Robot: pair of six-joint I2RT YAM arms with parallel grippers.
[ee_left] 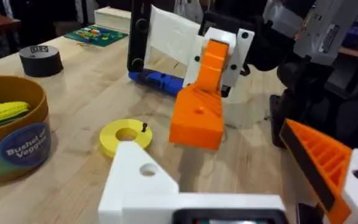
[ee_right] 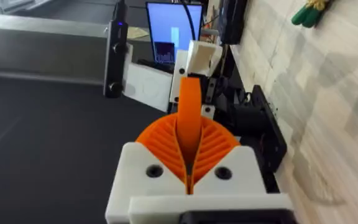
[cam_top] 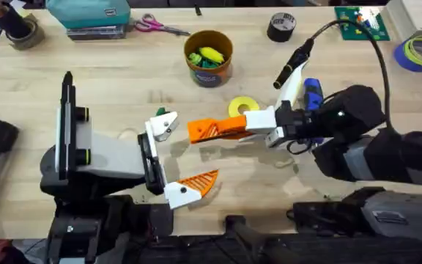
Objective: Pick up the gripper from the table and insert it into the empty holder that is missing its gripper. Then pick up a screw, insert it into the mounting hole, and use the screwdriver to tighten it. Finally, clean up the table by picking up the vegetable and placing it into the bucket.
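The bucket (ee_left: 8, 134) had a blue sticker, and I could read "Bushel" and part of "Veggies". It stood far back on the table (cam_top: 86, 81), with a yellow toy inside. The right claw (cam_top: 224, 128) was pinched tight on the gripper (cam_top: 205, 130), holding it close to the holder (cam_top: 164, 126). The left claw (cam_top: 173, 158) was wide open. The vegetable (cam_top: 162, 112) lay just beside the holder. A yellow disc (cam_top: 242, 108) and the screwdriver (cam_top: 312, 94) lay behind the right claw.

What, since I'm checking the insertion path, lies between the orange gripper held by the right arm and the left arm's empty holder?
Nothing: the overhead view shows bare table between the gripper and the holder.
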